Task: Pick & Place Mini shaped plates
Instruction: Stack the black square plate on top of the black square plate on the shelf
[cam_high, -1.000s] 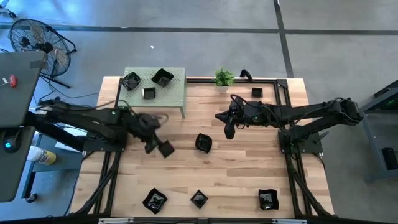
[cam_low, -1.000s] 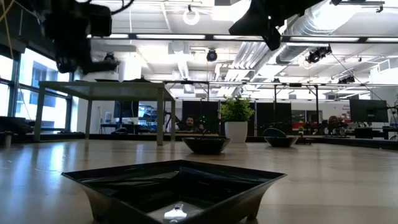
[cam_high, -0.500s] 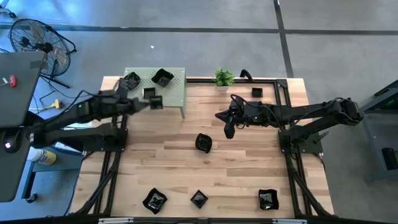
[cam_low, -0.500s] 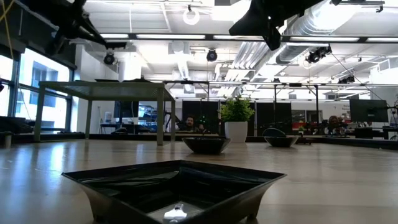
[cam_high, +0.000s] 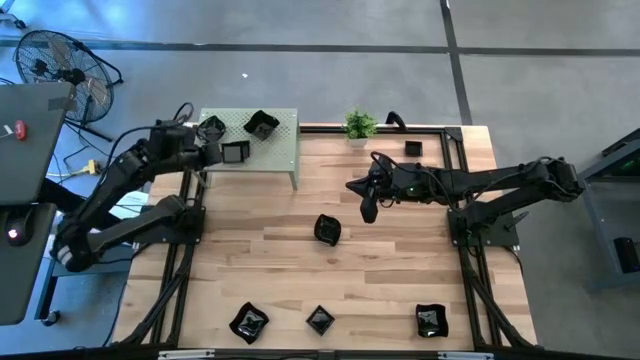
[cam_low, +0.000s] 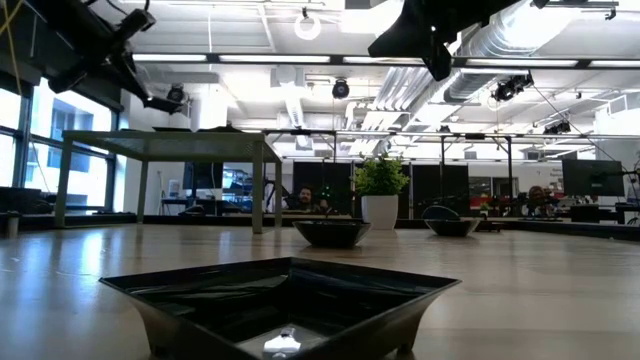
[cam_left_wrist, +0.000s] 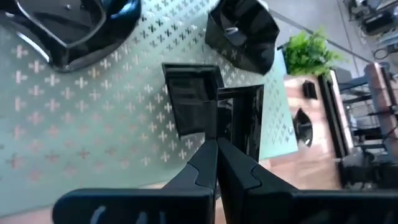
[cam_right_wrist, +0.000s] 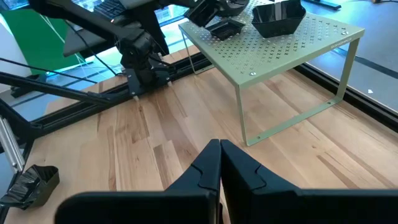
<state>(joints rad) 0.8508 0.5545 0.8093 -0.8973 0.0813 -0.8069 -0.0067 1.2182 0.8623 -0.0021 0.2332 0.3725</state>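
Observation:
My left gripper (cam_high: 222, 153) is over the pale green perforated stand (cam_high: 280, 150) at the table's far left, shut on a small square black dish (cam_left_wrist: 244, 121). Beside that dish, another square dish (cam_left_wrist: 189, 102) lies flat on the stand, as do a wavy-edged dish (cam_high: 211, 129) and an angular one (cam_high: 262, 125). My right gripper (cam_high: 368, 211) hangs shut above the table's middle right and touches nothing. More black dishes lie on the wooden table: (cam_high: 327, 229), (cam_high: 248, 321), (cam_high: 319, 320), (cam_high: 431, 321), (cam_high: 413, 149). My left gripper pinches the square dish by one side wall (cam_left_wrist: 227, 127) between its two fingers. The fingers come from the table's left, slanting down over the stand. The dish is tilted and lifted clear above the stand's top, next to the square dish lying there.
A small green potted plant (cam_high: 360, 124) stands at the far edge, right of the stand. The stand's thin legs (cam_right_wrist: 242, 118) rest on the wood. Black frame rails (cam_high: 455, 150) border the table. Bare wood lies between the middle dish and the near row.
My left gripper has carried the square dish up from over the table's left middle toward the far edge, and now stands over the green stand. It has stayed shut on the dish. The dish has gone with it, lifted clear.

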